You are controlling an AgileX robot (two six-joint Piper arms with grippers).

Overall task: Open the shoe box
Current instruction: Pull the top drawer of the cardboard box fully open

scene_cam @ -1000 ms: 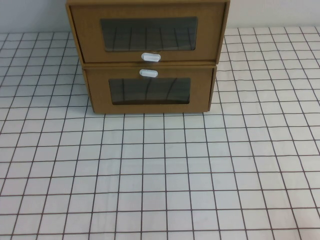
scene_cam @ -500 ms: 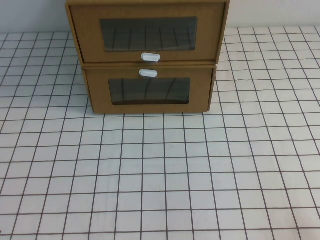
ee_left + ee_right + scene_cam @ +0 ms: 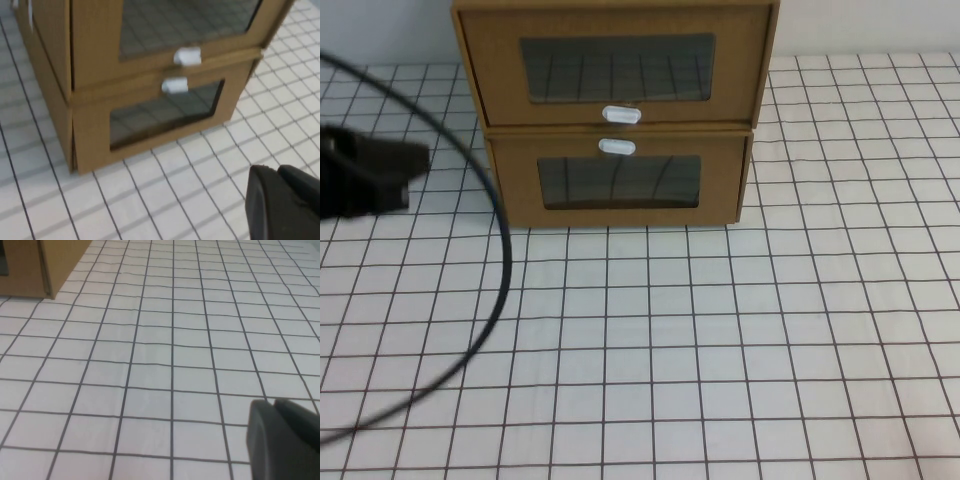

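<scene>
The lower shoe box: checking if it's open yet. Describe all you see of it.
The lower shoe box is brown cardboard with a dark front window and white handle. It sits shut and upright on the gridded table, under the upper box. The left gripper hangs off its left side, the right gripper off its right; neither touches it.

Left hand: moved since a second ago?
Yes. Left hand entered from the left edge, now left of the shoe box; right hand shut above the table.

White tabletop [image 3: 720, 330] — thin dark grid lines, plain pale wall [image 3: 870, 25] behind, even light
</scene>
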